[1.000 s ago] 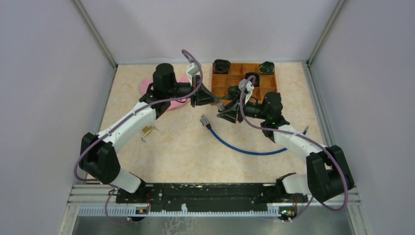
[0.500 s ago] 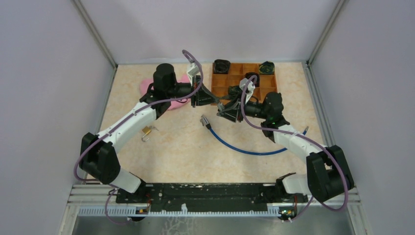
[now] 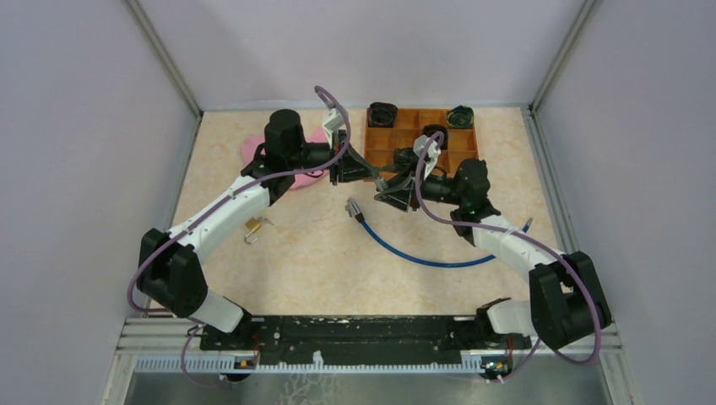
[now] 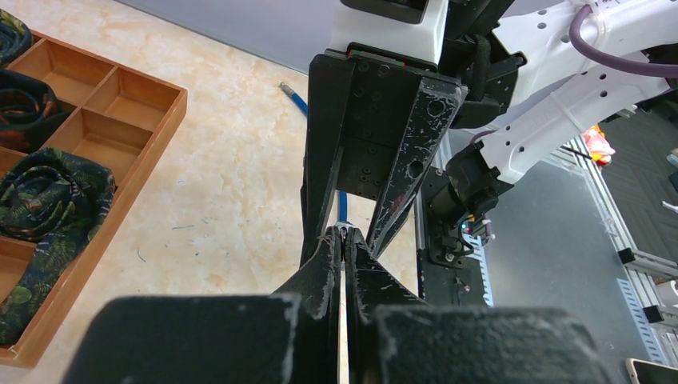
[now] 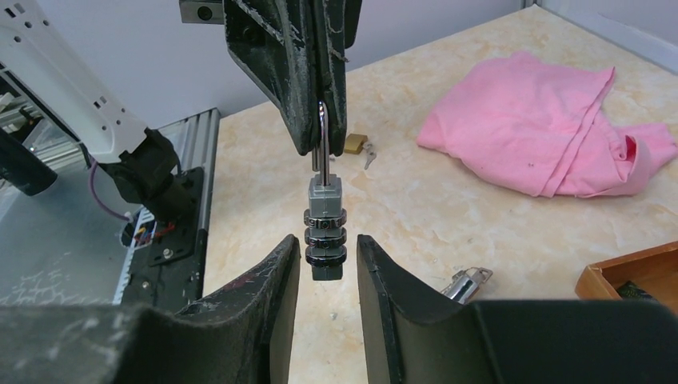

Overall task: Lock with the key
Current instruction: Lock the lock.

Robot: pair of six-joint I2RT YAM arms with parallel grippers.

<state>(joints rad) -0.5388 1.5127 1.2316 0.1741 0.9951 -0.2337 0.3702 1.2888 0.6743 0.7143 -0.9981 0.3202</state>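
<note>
Hanging straight down from the left claw (image 5: 320,144), which is pinched shut on its shackle, the padlock (image 5: 324,200) sits upright in mid-air between the right claw's (image 5: 326,240) part-open fingers. Looks like small gaps both sides, so right holds nothing and just needs to squeeze inward.

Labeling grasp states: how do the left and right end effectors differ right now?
Left end effector is shut, pinching the padlock by its shackle; right end effector is open, straddling the lock body with gaps showing. Left carries the lock; right holds nothing. Both meet at the padlock.
</note>
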